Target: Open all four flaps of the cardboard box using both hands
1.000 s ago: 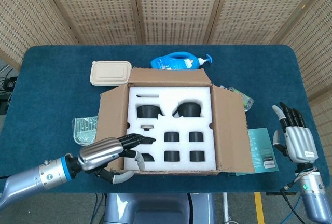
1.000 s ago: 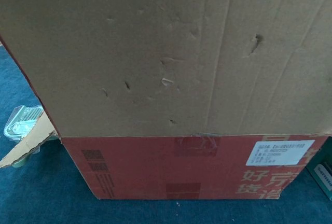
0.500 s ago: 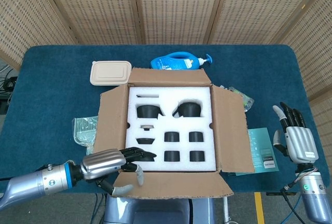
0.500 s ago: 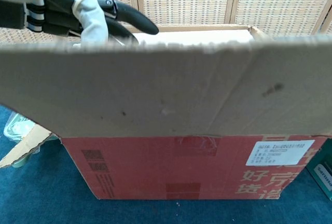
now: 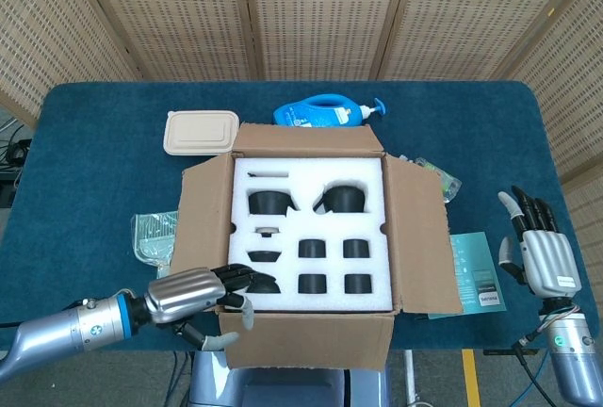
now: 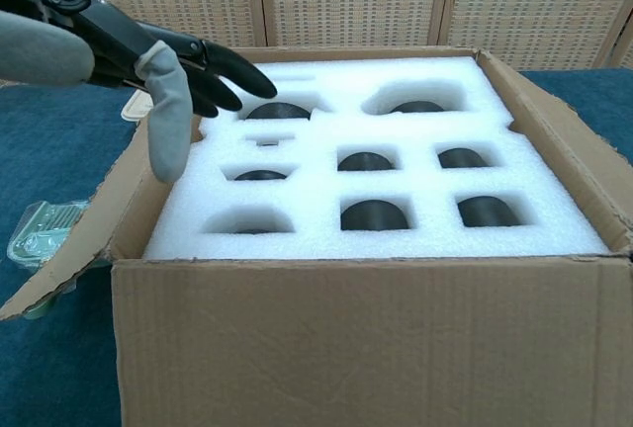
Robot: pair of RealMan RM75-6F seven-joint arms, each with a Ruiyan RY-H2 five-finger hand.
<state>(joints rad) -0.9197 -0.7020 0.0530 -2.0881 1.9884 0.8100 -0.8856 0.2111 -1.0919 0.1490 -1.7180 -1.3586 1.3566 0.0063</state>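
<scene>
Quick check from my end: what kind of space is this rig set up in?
Probably a lab or test workspace, not a home: perforated panel screens wall in a table with a blue cloth, where the cardboard box sits among staged props such as a blue pump bottle and a lidded container.

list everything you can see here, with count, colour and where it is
cardboard box: one, brown, table centre, flaps folded outward
foam insert: one, white with dark items in its cutouts, inside the box
lidded container: one, beige, behind the box's left corner
pump bottle: one, blue, lying behind the box
plastic packet: one, clear greenish, left of the box
booklet: one, teal, right of the box
table: one, dark blue cover
left hand: one, silver and black, over the box's near-left corner, holding nothing
right hand: one, silver and black, fingers spread, right of the booklet
</scene>
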